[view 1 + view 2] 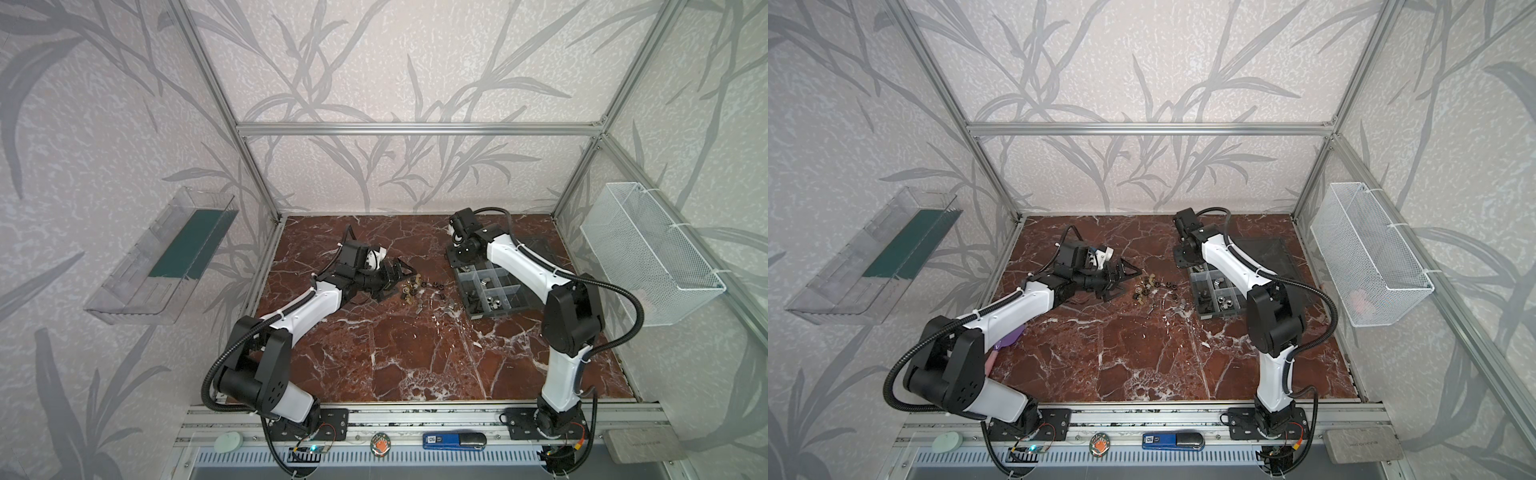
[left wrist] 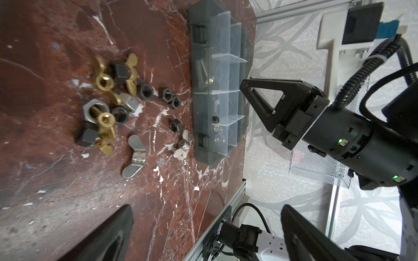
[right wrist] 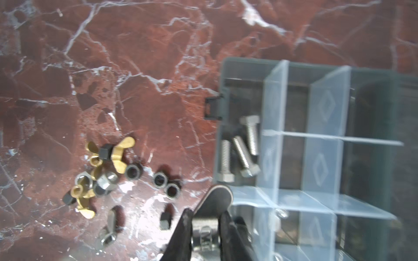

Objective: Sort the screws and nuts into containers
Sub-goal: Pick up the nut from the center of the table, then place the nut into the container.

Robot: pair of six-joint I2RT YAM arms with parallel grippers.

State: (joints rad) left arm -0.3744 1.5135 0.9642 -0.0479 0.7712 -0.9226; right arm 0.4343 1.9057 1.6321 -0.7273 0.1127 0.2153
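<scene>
Screws and nuts [image 2: 119, 113] lie scattered on the red marble table [image 1: 415, 353], just beside the open organizer box [image 2: 201, 90]. Three bolts [image 3: 243, 153] sit in one compartment. The right gripper [image 3: 204, 217] pinches a silver wing nut [image 3: 217, 198] over the box. The left gripper [image 1: 401, 284] is near the pile, jaws spread wide.

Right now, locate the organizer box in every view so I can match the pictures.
In both top views: the organizer box lies right of centre, partly under the right arm.
Left wrist: box beyond the loose nuts, with the right hand above it.
Right wrist: box next to the silver wing nut that hand grips.
Shared landmark: brass wing nuts.
</scene>
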